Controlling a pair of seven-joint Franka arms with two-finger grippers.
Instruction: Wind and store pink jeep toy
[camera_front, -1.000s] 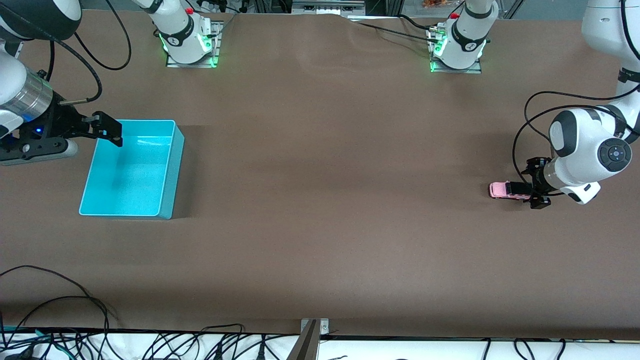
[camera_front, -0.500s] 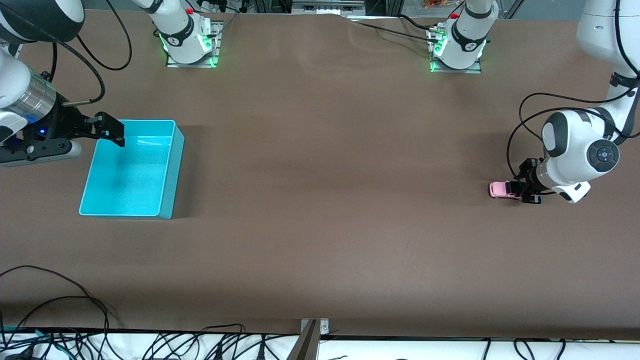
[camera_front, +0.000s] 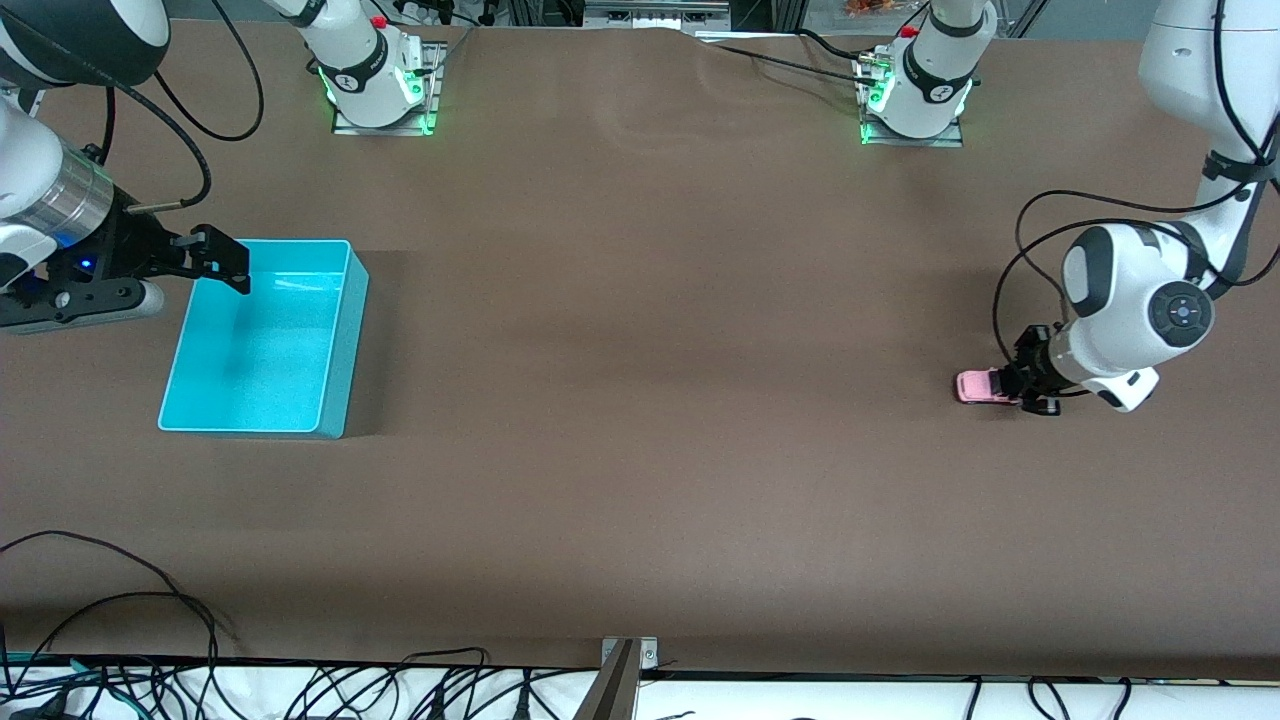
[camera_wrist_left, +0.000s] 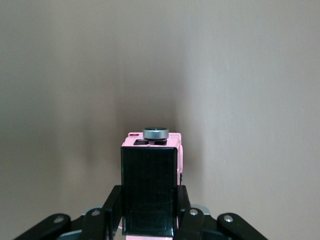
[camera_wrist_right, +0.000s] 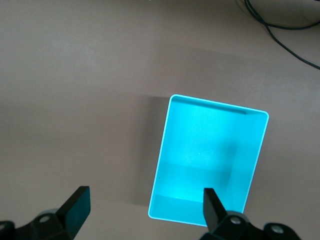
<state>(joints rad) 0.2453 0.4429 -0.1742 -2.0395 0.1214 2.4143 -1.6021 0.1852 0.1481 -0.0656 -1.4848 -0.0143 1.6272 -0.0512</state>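
The pink jeep toy (camera_front: 975, 387) sits on the brown table at the left arm's end. My left gripper (camera_front: 1022, 390) is shut on its rear part, low on the table. In the left wrist view the jeep's black roof (camera_wrist_left: 149, 190) fills the space between the fingers (camera_wrist_left: 112, 210), with the pink body and a grey round part ahead. My right gripper (camera_front: 225, 265) is open and empty, held over the edge of the cyan bin (camera_front: 262, 338) at the right arm's end. In the right wrist view the bin (camera_wrist_right: 210, 165) is empty.
The two arm bases (camera_front: 375, 85) (camera_front: 915, 95) stand along the table's edge farthest from the front camera. Cables (camera_front: 120, 620) lie along the table's nearest edge. Bare brown table lies between the bin and the jeep.
My left gripper has slid the jeep along the table toward the right arm's end. The right arm has barely moved.
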